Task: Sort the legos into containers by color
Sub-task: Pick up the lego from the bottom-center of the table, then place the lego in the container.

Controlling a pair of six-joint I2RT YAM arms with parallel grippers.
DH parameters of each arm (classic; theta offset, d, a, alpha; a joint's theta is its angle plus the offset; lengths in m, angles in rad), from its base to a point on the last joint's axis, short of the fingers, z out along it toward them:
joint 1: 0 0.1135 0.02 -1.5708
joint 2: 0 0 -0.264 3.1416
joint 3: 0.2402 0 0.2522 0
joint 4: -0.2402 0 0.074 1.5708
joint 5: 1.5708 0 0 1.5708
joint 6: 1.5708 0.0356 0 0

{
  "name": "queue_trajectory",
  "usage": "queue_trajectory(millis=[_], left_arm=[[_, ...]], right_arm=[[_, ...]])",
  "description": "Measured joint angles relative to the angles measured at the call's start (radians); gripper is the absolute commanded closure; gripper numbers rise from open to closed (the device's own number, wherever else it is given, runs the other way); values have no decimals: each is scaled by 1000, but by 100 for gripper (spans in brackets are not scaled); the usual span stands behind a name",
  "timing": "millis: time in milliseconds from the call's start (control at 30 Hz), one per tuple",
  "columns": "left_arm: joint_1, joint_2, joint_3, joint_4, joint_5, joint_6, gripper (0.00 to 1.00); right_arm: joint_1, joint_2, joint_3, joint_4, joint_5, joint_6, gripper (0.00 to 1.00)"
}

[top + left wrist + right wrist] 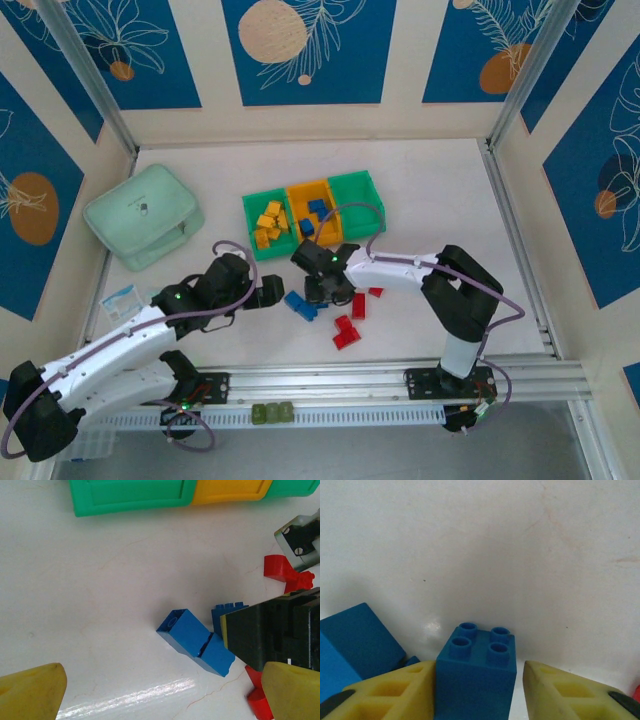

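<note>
On the white worktop (430,190), both pincers at the loose legos short of the bins.

Nearest the arm bases lie the red legos (345,332), scattered just beside the right pincer (480,669). That pincer is lowered with its fingers apart astride a studded blue lego (476,675), which lies on its side on the worktop; one yellow finger (395,695) sits against the brick's side, the other (570,695) just clear of it. Touching-close lies a blue pair (195,640) of bricks on its side. The left pincer (162,675) hangs over this pair, fingers spread wide and holding nothing. Farther back stand the bins in a row: the left green bin (249,212) holds yellow legos (270,225), the orange bin (305,192) holds blue legos (316,210), and the right green bin (355,190) comes last. A mint pouch (145,215) lies well apart at far left.
</note>
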Motion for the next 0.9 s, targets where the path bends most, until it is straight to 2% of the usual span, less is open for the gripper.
queue_trajectory(millis=[300, 600, 900], left_arm=[[0, 11, 0, 3, 0, 0, 1], [0, 14, 10, 5, 0, 11, 1], [5, 55, 120, 1, -38, 88, 1]], right_arm=[[0, -4, -3, -2, 7, -16, 68], [-13, -61, 23, -69, 72, -84, 68], [-134, -58, 219, -84, 117, -231, 68]])
